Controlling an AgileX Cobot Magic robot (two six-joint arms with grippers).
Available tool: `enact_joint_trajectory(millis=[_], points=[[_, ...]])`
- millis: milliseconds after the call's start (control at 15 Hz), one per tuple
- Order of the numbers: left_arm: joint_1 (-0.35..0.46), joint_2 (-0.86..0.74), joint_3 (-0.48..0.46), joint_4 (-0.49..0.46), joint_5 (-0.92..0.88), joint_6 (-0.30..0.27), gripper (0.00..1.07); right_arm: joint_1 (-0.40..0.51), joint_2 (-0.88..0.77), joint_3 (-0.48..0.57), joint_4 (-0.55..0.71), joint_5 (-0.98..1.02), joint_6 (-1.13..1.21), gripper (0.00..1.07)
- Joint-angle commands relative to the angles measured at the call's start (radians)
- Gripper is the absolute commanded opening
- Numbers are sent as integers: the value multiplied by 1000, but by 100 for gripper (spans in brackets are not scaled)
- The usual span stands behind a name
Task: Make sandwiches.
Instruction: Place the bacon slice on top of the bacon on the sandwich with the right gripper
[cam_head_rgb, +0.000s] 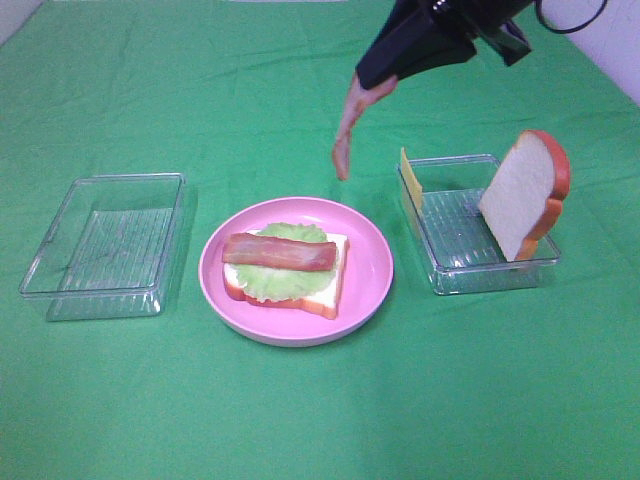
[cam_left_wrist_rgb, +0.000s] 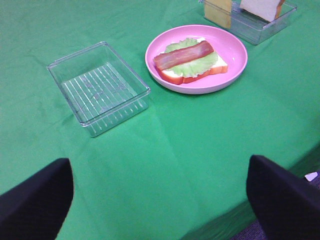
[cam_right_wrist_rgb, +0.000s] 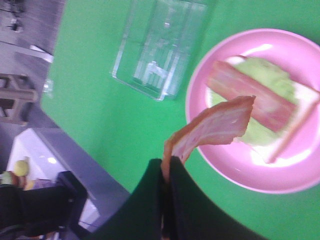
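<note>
My right pincer (cam_head_rgb: 378, 82) is pressed together on one end of a second bacon strip (cam_head_rgb: 345, 135), which hangs limp in the air beyond the far edge of the pink plate (cam_head_rgb: 370, 290), between it and the right tray (cam_head_rgb: 450, 270). My left pincer (cam_left_wrist_rgb: 160, 200) is spread wide with nothing between its fingers, hovering high over the green cloth (cam_head_rgb: 320, 420) on the near side, well apart from everything.

The sandwich stands about half built, as I judge it. On the plate lies the bottom slice (cam_head_rgb: 328, 295), flat, with the lettuce (cam_head_rgb: 275, 285) spread over it and the first bacon strip (cam_head_rgb: 280, 251) laid lengthwise on the leaf. That much is done.

What is left: the strip I am holding has to come down beside the first one (there looks to be room on the lettuce on the near side of it). After that comes the cheese slice (cam_head_rgb: 410, 180), which leans upright against the wall of the right tray nearest the plate, and last the top slice (cam_head_rgb: 520, 195), standing tilted against that tray's far corner. The left tray (cam_head_rgb: 45, 290) holds nothing that I can see, so whatever I need next is on my right side.

From my right wrist view the dangling strip hangs over the plate's rim, not yet touching the stack.
</note>
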Motion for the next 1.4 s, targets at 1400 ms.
enact_joint_trajectory(millis=[1400], points=[[-1, -21, 1, -4, -11, -7, 89, 172, 358, 1, -389, -281, 370, 0]])
